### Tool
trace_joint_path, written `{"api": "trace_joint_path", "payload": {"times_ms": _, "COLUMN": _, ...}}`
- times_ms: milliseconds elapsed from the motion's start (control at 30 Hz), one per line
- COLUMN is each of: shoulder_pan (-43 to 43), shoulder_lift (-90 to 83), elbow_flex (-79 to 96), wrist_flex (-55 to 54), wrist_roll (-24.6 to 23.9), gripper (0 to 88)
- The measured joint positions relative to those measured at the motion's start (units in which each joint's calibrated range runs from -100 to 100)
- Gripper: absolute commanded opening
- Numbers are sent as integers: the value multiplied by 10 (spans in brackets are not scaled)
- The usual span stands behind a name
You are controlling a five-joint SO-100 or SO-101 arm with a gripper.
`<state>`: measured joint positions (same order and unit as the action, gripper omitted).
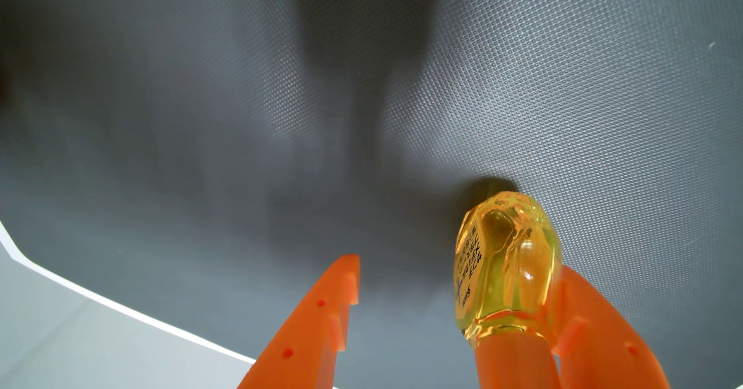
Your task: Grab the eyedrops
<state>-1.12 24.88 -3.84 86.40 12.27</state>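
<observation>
Orange gripper [462,276] fingers come up from the bottom edge of the wrist view, closest to the lens. Left finger [317,324] is a flat tapered blade w/ a stepped inner edge and two small red dots on its face; tip ends roughly mid-frame, lower half. Right finger [599,332] sits at lower right, only its inner edge hidden behind the eyedrop bottle [508,268].

Jaws are spread apart, wide gap of bare mat between left finger and bottle. Not clamped on anything: only the right finger is against the bottle, left finger is well clear of it.

Bottle: small, translucent yellow-amber, rounded/faceted body, liquid visible inside. Orange cap [510,363] points toward the camera at the bottom edge, base points away. Label strip w/ small black print and a blue mark runs along its left side; text too small to read. Bottle sits inside the jaw opening, hard over to the right side, touching or just beside the right finger's inner face. Dark shadow right behind its far end on the mat, so it looks to be at or close to the surface; can't tell if it's resting or lifted slightly.

Surface is a dark grey mat [563,91] w/ fine woven/grid texture, broad blurry shadow of the arm down the centre. Mat's white edge [120,300] cuts diagonally across lower left, light grey tabletop [60,344] beyond it.
</observation>
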Motion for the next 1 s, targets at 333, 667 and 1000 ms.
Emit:
{"api": "trace_joint_path", "payload": {"times_ms": 333, "shoulder_pan": 1, "shoulder_lift": 9, "elbow_flex": 0, "wrist_flex": -20, "wrist_roll": -1, "gripper": 68}}
{"api": "trace_joint_path", "payload": {"times_ms": 667, "shoulder_pan": -4, "shoulder_lift": 12, "elbow_flex": -27, "wrist_flex": -21, "wrist_roll": -7, "gripper": 6}}
{"api": "trace_joint_path", "payload": {"times_ms": 1000, "shoulder_pan": -5, "shoulder_lift": 12, "elbow_flex": -32, "wrist_flex": -21, "wrist_roll": -12, "gripper": 6}}
